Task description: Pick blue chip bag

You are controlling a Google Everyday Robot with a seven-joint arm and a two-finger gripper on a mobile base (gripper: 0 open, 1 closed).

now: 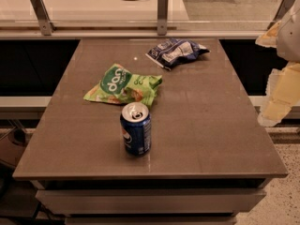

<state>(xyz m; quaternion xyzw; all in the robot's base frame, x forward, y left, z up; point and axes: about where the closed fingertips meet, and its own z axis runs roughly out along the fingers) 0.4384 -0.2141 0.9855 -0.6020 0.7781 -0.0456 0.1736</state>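
The blue chip bag (176, 51) is a crumpled navy foil bag with white patches. It lies flat at the far middle-right of the grey-brown table (211, 125). My gripper (277, 95) shows as pale yellow and white parts at the right edge of the camera view, beyond the table's right side. It is well apart from the blue bag, to its right and nearer the camera, and it holds nothing that I can see.
A bright green chip bag (123, 86) lies left of the table's centre. An upright blue soda can (136, 128) stands in front of it. A glass railing with metal posts (162, 13) runs behind the table's far edge.
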